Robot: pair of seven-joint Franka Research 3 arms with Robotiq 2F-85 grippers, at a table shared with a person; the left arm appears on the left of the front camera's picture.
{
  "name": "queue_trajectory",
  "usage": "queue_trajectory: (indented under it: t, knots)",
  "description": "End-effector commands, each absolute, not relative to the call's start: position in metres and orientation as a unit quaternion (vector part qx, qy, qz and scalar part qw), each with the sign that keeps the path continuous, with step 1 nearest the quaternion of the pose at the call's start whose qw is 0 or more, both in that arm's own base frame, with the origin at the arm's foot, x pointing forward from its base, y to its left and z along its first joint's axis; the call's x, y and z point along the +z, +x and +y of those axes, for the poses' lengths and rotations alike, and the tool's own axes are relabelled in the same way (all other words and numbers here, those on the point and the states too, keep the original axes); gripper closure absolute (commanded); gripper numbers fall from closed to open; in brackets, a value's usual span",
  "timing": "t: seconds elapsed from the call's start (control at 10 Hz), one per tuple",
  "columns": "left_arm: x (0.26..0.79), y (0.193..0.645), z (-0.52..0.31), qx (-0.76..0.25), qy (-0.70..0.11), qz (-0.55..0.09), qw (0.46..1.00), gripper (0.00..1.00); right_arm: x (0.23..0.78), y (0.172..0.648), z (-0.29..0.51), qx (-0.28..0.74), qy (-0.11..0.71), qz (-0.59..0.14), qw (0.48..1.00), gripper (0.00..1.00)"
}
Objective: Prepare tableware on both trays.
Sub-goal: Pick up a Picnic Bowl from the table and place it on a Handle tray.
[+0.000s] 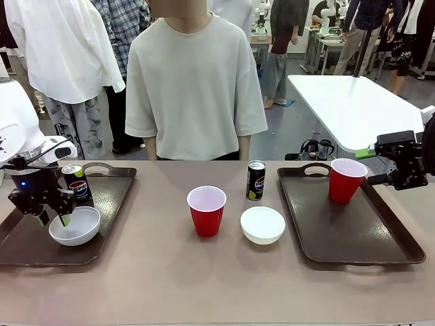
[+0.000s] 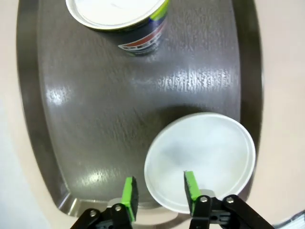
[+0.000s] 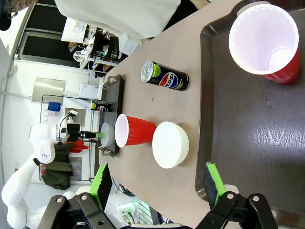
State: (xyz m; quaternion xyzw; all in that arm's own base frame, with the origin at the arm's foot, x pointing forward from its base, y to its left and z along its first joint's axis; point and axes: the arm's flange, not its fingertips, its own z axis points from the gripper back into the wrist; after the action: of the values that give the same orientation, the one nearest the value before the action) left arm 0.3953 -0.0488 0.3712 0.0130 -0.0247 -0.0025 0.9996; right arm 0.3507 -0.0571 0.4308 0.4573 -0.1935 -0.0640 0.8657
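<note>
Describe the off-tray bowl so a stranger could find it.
Start at the tabletop between the two trays. The white bowl sits there, beside a red cup and nearer the robot than a black can. The other bowl lies inside the left tray.

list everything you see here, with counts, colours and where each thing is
trays: 2, dark brown; left tray, right tray, at the table's ends
cups: 2, red, white inside; tray cup on right tray, middle cup on bare table
bowls: 2, white; tray bowl on left tray, middle bowl on table
cans: 2, black; tray can on left tray, middle can on table
table: 1, tan
person: 1, pale t-shirt, far side
left claw: open, straddling tray bowl's rim
right claw: open, beside tray cup, apart
</note>
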Motion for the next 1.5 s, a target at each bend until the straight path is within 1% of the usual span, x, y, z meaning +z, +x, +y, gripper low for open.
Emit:
queue_trajectory:
  t: [0.0,0.1,0.2,0.3,0.4,0.5,0.6,0.8,0.9,1.0,1.1,1.2,1.4]
  knots:
    - [0.378,0.349,-0.057,-0.007,0.031,-0.033,0.999,0.00,0.429,0.355,-0.057,-0.062,0.468,-0.202,0.858,0.00]
    - [0.390,0.341,-0.063,-0.023,0.018,-0.037,0.999,0.36,0.429,0.355,-0.057,-0.062,0.468,-0.202,0.858,0.00]
    - [0.402,0.334,-0.068,-0.052,-0.036,-0.038,0.997,0.28,0.429,0.355,-0.057,-0.062,0.468,-0.202,0.858,0.00]
    - [0.417,0.325,-0.070,-0.082,-0.115,-0.047,0.989,0.17,0.429,0.355,-0.057,-0.062,0.468,-0.202,0.858,0.00]
    - [0.432,0.316,-0.069,-0.095,-0.182,-0.047,0.978,0.17,0.429,0.355,-0.057,-0.062,0.468,-0.202,0.858,0.00]
    - [0.449,0.305,-0.063,-0.120,-0.278,-0.062,0.951,0.17,0.429,0.355,-0.057,-0.062,0.468,-0.202,0.858,0.00]
    - [0.460,0.296,-0.051,-0.132,-0.359,-0.083,0.920,0.17,0.429,0.355,-0.057,-0.062,0.468,-0.202,0.858,0.00]
    - [0.459,0.285,-0.012,-0.153,-0.500,-0.082,0.849,0.17,0.429,0.355,-0.057,-0.062,0.468,-0.202,0.858,0.00]
    - [0.453,0.278,0.006,-0.150,-0.540,-0.095,0.823,0.17,0.429,0.355,-0.057,-0.062,0.468,-0.202,0.858,0.00]
    - [0.457,0.271,0.024,-0.115,-0.578,-0.118,0.799,0.17,0.429,0.355,-0.057,-0.062,0.468,-0.202,0.858,0.00]
    - [0.448,0.266,0.033,-0.095,-0.592,-0.117,0.792,0.17,0.429,0.355,-0.057,-0.062,0.468,-0.202,0.858,0.00]
    - [0.452,0.258,0.047,-0.061,-0.589,-0.113,0.798,0.17,0.429,0.355,-0.057,-0.062,0.468,-0.202,0.858,0.00]
    - [0.449,0.263,0.046,-0.034,-0.569,-0.112,0.814,0.17,0.429,0.355,-0.057,-0.062,0.468,-0.202,0.858,0.00]
